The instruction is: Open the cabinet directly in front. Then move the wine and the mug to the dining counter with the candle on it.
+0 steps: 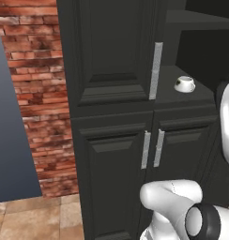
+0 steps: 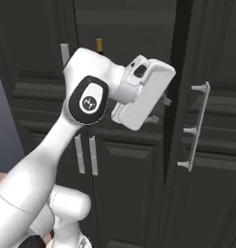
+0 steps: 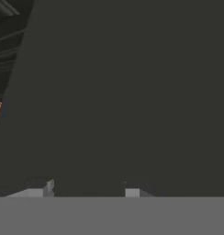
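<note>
Left base view: the matt black cabinet (image 1: 111, 61) shows raised panels and three speckled silver bar handles; one glossy white mug (image 1: 185, 84) sits on its open shelf, beside rough red brick (image 1: 36, 93). Right base view: one gold-capped wine (image 2: 99, 45) neck peeks above the white arm; one right door stands ajar. Hand view: the pincer (image 3: 86, 190) faces flat dark panel, two tips apart, holding nothing visible.

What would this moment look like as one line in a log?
cabinet: right upper door open | mug: on shelf inside | wine: neck visible behind arm | gripper: facing dark panel, grip unclear
</note>
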